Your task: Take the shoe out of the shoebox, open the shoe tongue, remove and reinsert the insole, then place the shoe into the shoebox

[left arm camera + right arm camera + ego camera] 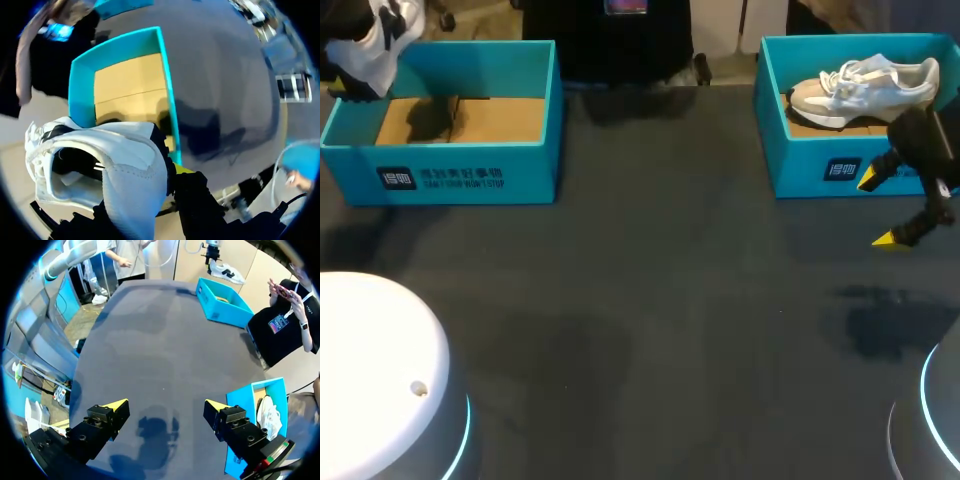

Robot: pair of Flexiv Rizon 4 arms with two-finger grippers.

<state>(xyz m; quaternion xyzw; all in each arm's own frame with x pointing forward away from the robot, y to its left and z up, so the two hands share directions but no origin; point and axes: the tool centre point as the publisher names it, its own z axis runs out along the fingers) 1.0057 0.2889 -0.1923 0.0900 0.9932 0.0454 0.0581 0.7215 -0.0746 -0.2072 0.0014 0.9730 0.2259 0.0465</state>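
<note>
Pinching a white shoe (125, 155) with the left tool (155, 190), above the left shoebox (460, 175). Holding the right tool (166, 405) spread over the tabletop (640, 300).

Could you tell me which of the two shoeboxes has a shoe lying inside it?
The right box, beside the right pincer: a white shoe lies in it. The left box shows only bare cardboard floor.

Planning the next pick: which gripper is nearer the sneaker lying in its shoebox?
Right. The right gripper hangs open just before the shoebox holding the sneaker; the left gripper is across the table, shut on another shoe.
</note>
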